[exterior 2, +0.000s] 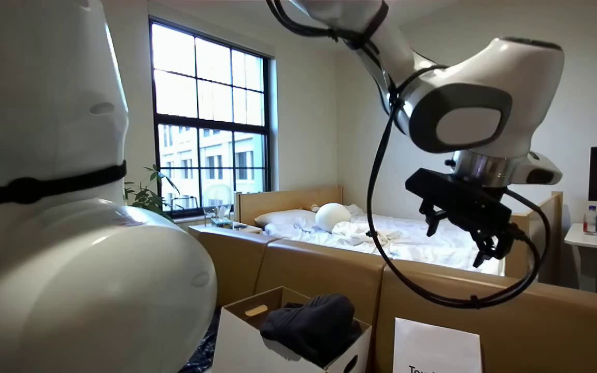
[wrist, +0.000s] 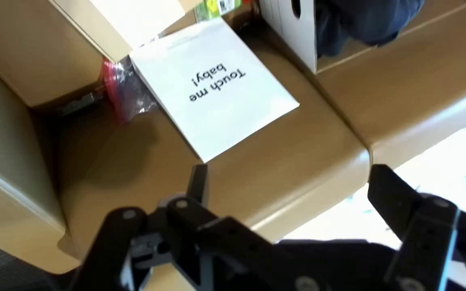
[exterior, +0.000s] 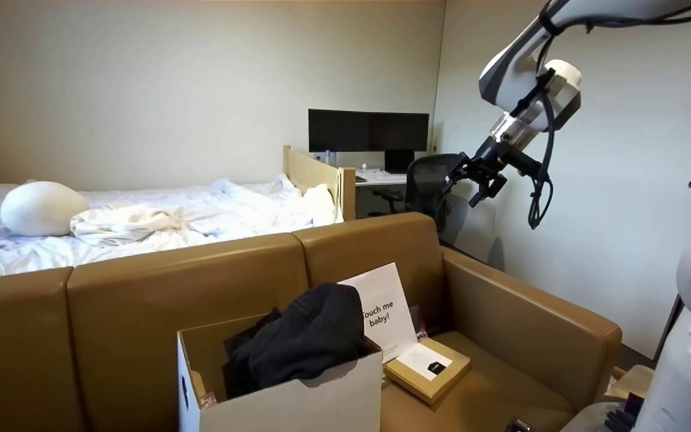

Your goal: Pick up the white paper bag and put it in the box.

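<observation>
The white paper bag (exterior: pixel 381 318) is flat, with dark print reading "Touch me baby!". It leans upright against the sofa back, and shows partly in an exterior view (exterior 2: pixel 436 344) and fully in the wrist view (wrist: pixel 212 91). The box (exterior: pixel 303 402), white outside, stands on the sofa beside it; it also shows in an exterior view (exterior 2: pixel 246 339) and partly in the wrist view (wrist: pixel 303 44). My gripper (exterior: pixel 461 193) is open and empty, high above the sofa back and apart from the bag. Its spread fingers show in an exterior view (exterior 2: pixel 454 249) and the wrist view (wrist: pixel 289 167).
A black garment (exterior: pixel 309 336) lies in the box and bulges above its rim. A tan flat package (exterior: pixel 432 384) lies on the seat before the bag. A clear plastic bag with a red edge (wrist: pixel 128 89) lies beside it. The sofa arm (exterior: pixel 531 312) stands at one end.
</observation>
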Robot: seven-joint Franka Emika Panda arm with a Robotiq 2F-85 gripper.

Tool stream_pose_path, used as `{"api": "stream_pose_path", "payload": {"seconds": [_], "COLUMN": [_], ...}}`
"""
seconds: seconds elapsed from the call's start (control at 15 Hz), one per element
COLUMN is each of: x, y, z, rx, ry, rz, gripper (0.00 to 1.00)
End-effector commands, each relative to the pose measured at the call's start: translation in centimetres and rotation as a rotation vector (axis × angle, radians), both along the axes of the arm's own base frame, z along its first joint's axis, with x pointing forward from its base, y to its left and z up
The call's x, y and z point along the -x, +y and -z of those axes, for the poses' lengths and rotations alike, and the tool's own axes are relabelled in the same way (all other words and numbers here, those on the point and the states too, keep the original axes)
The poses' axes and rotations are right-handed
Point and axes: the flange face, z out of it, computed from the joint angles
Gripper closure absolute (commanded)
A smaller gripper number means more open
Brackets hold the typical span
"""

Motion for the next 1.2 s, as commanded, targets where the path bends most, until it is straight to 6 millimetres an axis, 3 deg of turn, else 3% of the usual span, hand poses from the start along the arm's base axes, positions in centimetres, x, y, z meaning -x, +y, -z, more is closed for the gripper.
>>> {"api": "stream_pose_path", "payload": {"seconds": [0.0, 0.07, 0.2, 0.33, 0.4, 0.53, 0.87, 1.0, 1.13], "x": [-3.8, -4.7, -7.0, -8.0, -6.9, -7.5, -7.4, -8.7, -11.4], "y": [0.8, 1.3, 3.2, 3.8, 4.2, 4.5, 4.3, 5.5, 7.9], "z": [2.2, 2.7, 5.8, 7.0, 5.8, 6.8, 6.3, 6.6, 7.0], "rx": [-0.018, -0.016, 0.000, -0.009, -0.030, -0.020, -0.022, 0.020, 0.071], "ry": [-0.091, -0.119, -0.125, -0.115, -0.109, -0.089, -0.101, -0.090, -0.083], "rz": [0.180, 0.216, 0.215, 0.188, 0.199, 0.191, 0.196, 0.177, 0.150], "gripper": [0.00, 0.00, 0.00, 0.00, 0.00, 0.00, 0.00, 0.00, 0.00]}}
